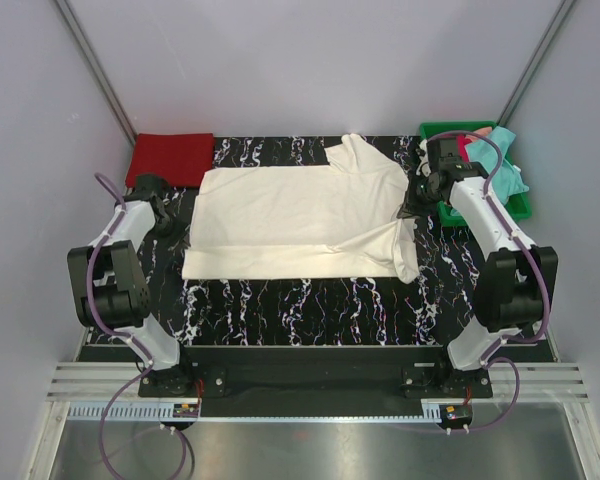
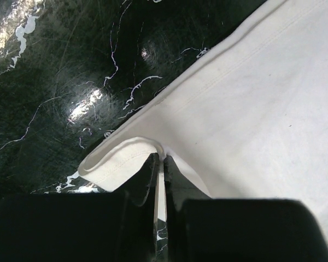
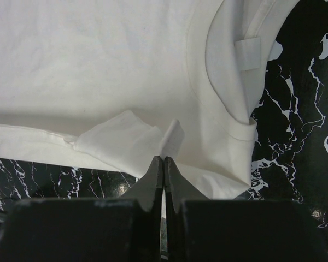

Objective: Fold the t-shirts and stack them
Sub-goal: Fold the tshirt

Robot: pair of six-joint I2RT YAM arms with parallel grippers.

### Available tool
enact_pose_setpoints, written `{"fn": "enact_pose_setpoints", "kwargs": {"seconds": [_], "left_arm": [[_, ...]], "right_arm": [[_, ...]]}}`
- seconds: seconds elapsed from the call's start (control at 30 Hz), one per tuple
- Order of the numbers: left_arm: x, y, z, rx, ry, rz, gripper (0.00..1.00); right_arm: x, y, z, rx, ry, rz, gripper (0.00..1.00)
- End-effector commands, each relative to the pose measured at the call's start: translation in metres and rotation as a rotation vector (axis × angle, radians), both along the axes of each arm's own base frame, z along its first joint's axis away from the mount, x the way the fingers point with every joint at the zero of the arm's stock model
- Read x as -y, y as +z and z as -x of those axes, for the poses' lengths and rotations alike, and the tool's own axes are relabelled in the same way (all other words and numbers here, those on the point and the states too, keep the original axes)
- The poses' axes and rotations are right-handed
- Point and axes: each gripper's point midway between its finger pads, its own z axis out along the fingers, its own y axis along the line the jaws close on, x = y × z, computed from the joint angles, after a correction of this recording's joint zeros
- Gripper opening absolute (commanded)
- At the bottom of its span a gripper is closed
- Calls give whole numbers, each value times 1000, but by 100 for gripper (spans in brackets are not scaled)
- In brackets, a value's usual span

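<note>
A large cream-white t-shirt [image 1: 300, 215] lies spread across the middle of the black marbled table, partly folded, with its collar [image 3: 229, 71] to the right. My left gripper [image 1: 178, 220] sits at its left edge, shut on a curled hem [image 2: 120, 161] of the cloth. At the shirt's right side near the collar, my right gripper [image 1: 411, 205] is shut on a small pinched fold [image 3: 172, 139]. A red t-shirt [image 1: 170, 158] lies folded at the back left. A teal t-shirt [image 1: 507, 165] and a bit of crimson cloth [image 1: 465, 147] rest in the tray.
A green plastic tray [image 1: 442, 128] stands at the back right, just behind my right arm. Grey walls close in the table on three sides. Bare marbled tabletop [image 1: 300, 310] stretches between the shirt and the arm bases.
</note>
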Motion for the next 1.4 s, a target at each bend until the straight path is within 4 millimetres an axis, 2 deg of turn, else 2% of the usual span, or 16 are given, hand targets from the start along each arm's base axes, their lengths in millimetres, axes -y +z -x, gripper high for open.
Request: {"fn": "enact_pose_setpoints", "kwargs": {"seconds": [0.0,0.43,0.7,1.37], "left_arm": [[-5,12,-21,55,-2,-19,0],[-5,3,-26,31,4,-13,0],[-11,0,-23,11,21,-40,0],[-17,-6,-23,-14,48,-61,0]], "right_arm": [[1,12,-15,46,-11,-12,0],[0,2,-28,21,-10,-16,0],[-5,6,-41,29,-9,-38,0],[-11,-20,-55,-35,-13,-64,2]]}}
